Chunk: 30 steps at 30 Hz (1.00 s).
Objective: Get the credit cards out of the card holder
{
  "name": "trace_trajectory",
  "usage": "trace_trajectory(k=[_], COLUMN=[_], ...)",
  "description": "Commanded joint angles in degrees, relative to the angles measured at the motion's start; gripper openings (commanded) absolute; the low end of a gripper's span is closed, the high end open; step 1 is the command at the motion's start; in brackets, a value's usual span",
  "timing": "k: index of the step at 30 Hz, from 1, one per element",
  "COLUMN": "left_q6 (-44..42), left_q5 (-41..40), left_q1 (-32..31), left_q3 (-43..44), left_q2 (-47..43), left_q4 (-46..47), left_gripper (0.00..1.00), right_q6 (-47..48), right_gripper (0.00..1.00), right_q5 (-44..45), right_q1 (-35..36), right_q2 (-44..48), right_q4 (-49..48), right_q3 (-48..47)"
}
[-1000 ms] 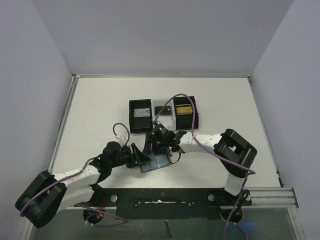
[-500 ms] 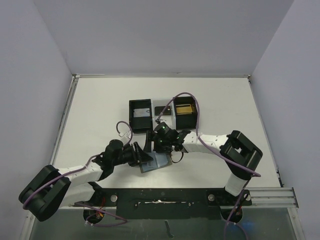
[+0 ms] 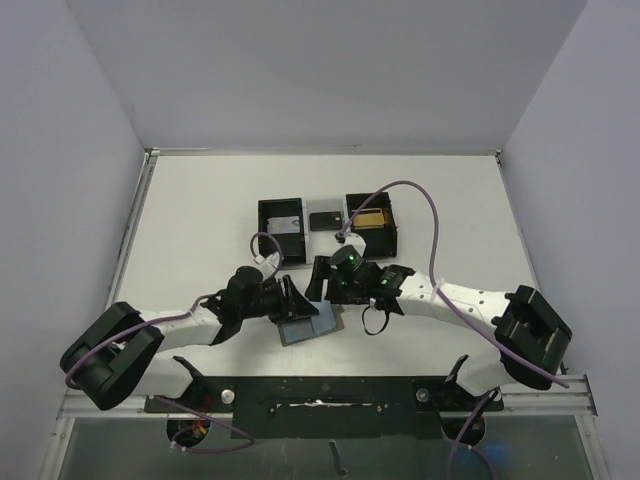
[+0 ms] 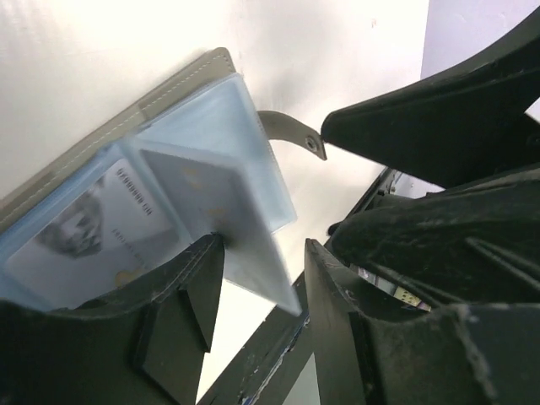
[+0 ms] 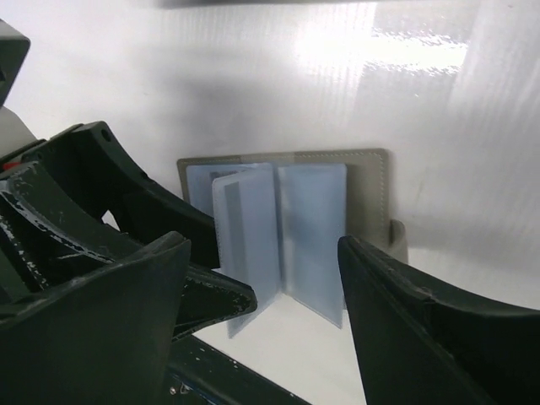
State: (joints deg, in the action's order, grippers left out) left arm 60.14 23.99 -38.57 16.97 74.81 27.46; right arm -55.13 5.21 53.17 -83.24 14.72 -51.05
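Two claws meet in the top view over the card holder (image 3: 305,328), which lies open on the table (image 3: 200,220) just ahead of the arm bases, with the left gripper (image 3: 292,300) and the right gripper (image 3: 322,288) at its far edge. From the left wrist, the left gripper (image 4: 261,253) stands about half open, with a clear pocket leaf (image 4: 253,228) loose between its fingers and the credit cards (image 4: 101,228) tucked in the pockets. From the right wrist, the right gripper (image 5: 261,245) gapes wide and holds nothing, poised over the spread card holder (image 5: 371,169).
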Motion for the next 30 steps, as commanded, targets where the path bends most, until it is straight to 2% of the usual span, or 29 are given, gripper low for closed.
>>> trace_trajectory(k=[1,6,13,17,30], left_q6=[-1.30,-1.54,-1.45,-0.70,-1.87], left_q5=[1.49,1.44,-6.89,-9.32,-7.35], left_q1=[-2.67,-3.36,-3.29,-3.10,-3.09], left_q3=[5.51,6.49,3.31,2.37,6.76], left_q2=[4.14,5.23,-3.76,-6.59,0.62], left_q4=[5.52,4.38,-6.26,-8.76,-8.49], left_gripper=[0.41,0.43,0.44,0.44,0.43], right_q6=[-1.92,-2.55,-1.42,-0.65,-1.91], right_gripper=[0.69,0.60,0.44,0.34,0.32], right_q5=[2.56,2.18,-2.00,-5.03,-4.25], right_q1=[-0.67,-1.05,-1.39,-1.37,-2.80], right_q2=[3.13,3.94,3.29,0.75,-6.15], right_q4=[-0.57,-1.04,-5.38,-6.89,-2.76], right_q3=[2.47,3.77,4.92,4.26,5.49])
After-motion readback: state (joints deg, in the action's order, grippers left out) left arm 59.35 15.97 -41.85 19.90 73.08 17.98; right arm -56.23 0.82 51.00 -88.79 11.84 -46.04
